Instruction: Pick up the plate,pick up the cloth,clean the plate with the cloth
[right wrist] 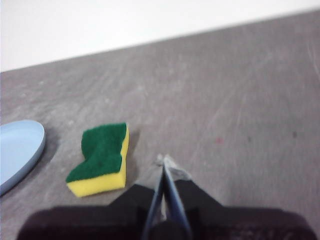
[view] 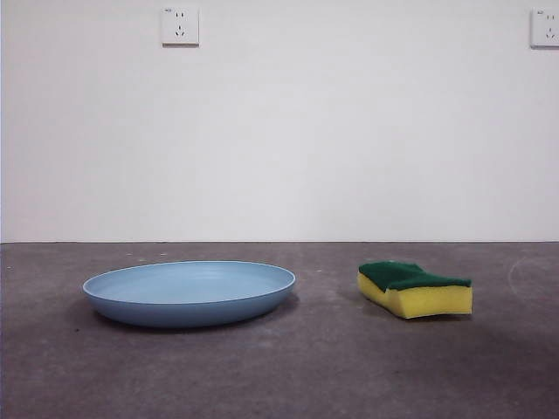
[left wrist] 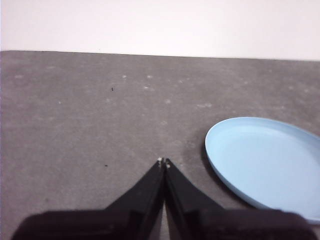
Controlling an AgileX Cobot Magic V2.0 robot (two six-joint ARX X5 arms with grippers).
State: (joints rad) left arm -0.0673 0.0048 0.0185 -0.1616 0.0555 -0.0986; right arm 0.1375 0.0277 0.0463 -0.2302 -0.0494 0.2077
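Looking level across the gray table (view: pixel 279 375) in the front view: light-blue plate (view: pixel 189 292) lying flat at left, sponge (view: pixel 416 288) well apart at right, green layer up, yellow foam below. Two wall sockets (view: pixel 180 26) high on the white wall behind. No arm showing here.

Left wrist view: left gripper (left wrist: pixel 163 162) pressed together, tips meeting, holding nothing, poised over bare table just beside the plate (left wrist: pixel 265 162), not touching it.

Right wrist view: right gripper (right wrist: pixel 164 160) likewise pressed together and empty, close beside the sponge (right wrist: pixel 101 157) without contact; edge of the plate (right wrist: pixel 20 150) to the left of the sponge.
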